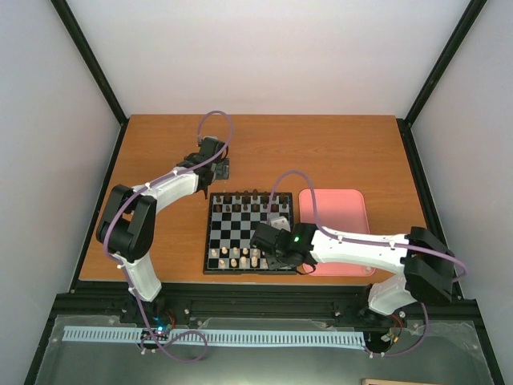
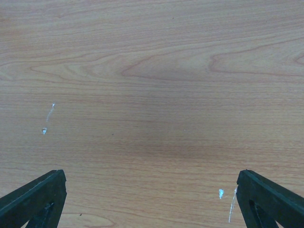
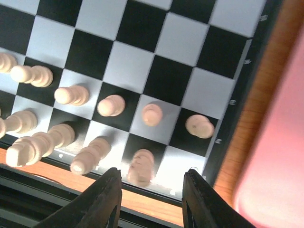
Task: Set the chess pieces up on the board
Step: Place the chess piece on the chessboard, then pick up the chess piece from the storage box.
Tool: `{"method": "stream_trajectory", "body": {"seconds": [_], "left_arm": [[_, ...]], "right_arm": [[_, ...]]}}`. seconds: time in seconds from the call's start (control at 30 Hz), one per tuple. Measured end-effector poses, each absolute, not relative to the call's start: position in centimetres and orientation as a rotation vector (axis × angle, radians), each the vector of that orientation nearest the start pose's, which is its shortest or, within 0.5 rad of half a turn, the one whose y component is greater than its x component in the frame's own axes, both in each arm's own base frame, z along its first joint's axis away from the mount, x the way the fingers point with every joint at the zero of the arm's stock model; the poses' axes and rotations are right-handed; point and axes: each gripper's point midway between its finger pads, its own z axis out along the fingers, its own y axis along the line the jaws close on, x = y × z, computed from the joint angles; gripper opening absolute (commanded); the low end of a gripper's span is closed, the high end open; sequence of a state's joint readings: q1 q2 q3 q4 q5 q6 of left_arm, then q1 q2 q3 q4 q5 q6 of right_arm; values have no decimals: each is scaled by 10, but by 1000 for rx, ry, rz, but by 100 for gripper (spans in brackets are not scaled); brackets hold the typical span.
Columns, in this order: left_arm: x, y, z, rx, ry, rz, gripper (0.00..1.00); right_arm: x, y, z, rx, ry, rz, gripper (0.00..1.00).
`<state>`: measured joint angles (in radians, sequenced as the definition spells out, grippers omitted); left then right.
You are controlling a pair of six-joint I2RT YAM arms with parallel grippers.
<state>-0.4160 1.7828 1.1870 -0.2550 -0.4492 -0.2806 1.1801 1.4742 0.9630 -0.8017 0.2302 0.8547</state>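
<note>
The chessboard (image 1: 240, 228) lies on the wooden table. Dark pieces (image 1: 240, 196) line its far row; pale chess pieces (image 1: 236, 255) stand in its near rows. My right gripper (image 1: 276, 250) hovers over the board's near right corner, open and empty. In the right wrist view my gripper (image 3: 152, 192) stands with its jaws apart above a pale piece (image 3: 141, 167) in the nearest row, with several more pale pieces (image 3: 110, 105) on the squares (image 3: 166, 71) around. My left gripper (image 1: 216, 164) is open beyond the board's far left corner, over bare wood (image 2: 152, 109), its fingertips (image 2: 35, 199) spread wide.
A pink tray (image 1: 335, 228) lies right of the board; its edge shows in the right wrist view (image 3: 280, 156). The table's near edge (image 3: 137, 202) lies just under my right gripper. Black frame posts and pale walls surround the table.
</note>
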Motion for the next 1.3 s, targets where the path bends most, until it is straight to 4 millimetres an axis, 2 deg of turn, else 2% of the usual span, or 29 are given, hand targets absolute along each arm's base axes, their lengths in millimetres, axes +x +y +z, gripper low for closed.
{"method": "stream_trajectory", "body": {"seconds": [0.1, 0.23, 0.33, 0.5, 0.6, 0.77, 0.93, 1.1, 1.2, 1.3], "left_arm": [[454, -119, 112, -42, 2323, 200, 100], [454, -119, 112, -41, 2323, 199, 100], [454, -119, 112, -41, 2324, 198, 100], [453, -121, 111, -37, 2327, 187, 100], [453, -122, 111, -32, 2331, 176, 100], [453, -124, 110, -28, 2335, 165, 100], [453, -124, 109, -26, 2337, 164, 100], [454, -123, 109, -29, 2339, 161, 100], [454, -122, 108, -30, 2340, 158, 100], [454, -121, 108, -30, 2341, 159, 100]], "right_arm": [[153, 253, 87, -382, 2758, 115, 40], [156, 227, 94, -283, 2755, 9, 42], [164, 187, 93, -109, 2765, -78, 42], [167, 102, 85, 256, 2752, -189, 42], [169, 67, 87, 444, 2717, -211, 42], [174, 26, 94, 695, 2642, -238, 42], [173, 1, 91, 891, 2619, -245, 43], [165, -11, 64, 1036, 2712, -255, 40], [159, -9, 42, 1082, 2821, -254, 33], [156, -3, 26, 1091, 2906, -230, 11]]}}
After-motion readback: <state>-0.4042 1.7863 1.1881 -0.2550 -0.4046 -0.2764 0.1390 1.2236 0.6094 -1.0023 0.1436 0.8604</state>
